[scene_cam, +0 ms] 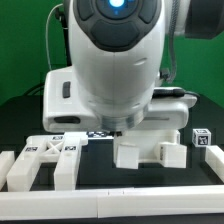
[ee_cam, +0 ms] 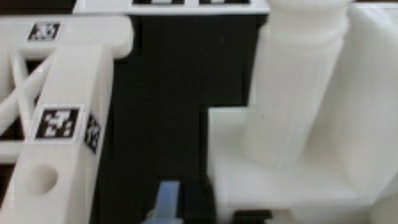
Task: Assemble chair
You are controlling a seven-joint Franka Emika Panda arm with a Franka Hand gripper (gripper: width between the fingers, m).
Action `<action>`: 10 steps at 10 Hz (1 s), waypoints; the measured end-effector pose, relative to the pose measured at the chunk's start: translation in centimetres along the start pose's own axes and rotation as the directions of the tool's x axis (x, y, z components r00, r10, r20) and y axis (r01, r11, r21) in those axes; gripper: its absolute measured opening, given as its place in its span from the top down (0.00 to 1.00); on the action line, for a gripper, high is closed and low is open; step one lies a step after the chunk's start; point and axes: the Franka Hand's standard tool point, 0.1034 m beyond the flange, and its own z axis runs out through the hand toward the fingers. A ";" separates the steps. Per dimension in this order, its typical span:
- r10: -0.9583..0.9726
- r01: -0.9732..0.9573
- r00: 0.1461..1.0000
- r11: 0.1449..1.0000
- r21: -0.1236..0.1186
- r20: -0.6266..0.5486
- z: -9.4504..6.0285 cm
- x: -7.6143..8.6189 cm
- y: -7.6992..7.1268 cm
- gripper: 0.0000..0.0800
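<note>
The big white robot arm (scene_cam: 115,60) is hanging over the black table (scene_cam: 97,165), filling most of the exterior view. Its two-finger gripper (ee_cam: 171,205) is holding its jaws clenched together, one blue fingertip (ee_cam: 169,198) showing just beside the matte white blocky chair part with an upright post (ee_cam: 311,110); whether they are touching I cannot tell. The matte white X-braced chair panel (scene_cam: 45,152), carrying black-and-white square tags, is lying flat at the exterior view's left, a strip of table separating it from the blocky part. A small white tagged block (scene_cam: 201,139) is standing at the exterior view's right.
</note>
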 end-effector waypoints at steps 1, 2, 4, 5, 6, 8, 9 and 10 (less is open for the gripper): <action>0.006 -0.006 1.000 1.000 0.003 -0.007 0.4 0.6 0.5 0.96; 0.011 -0.011 1.000 1.000 0.005 -0.012 0.9 1.1 1.0 0.96; 0.018 -0.018 1.000 1.000 0.007 -0.012 1.4 1.6 1.5 0.96; 0.021 -0.021 1.000 1.000 0.012 -0.011 1.4 1.6 1.8 0.96; 0.024 -0.024 1.000 1.000 0.015 -0.005 1.5 1.6 1.9 0.96; 0.025 -0.025 1.000 1.000 0.015 -0.005 1.5 1.6 1.9 0.95; 0.025 -0.025 1.000 1.000 0.015 -0.007 1.5 1.6 2.0 0.95; 0.025 -0.025 1.000 1.000 0.015 -0.007 1.5 1.6 2.0 0.73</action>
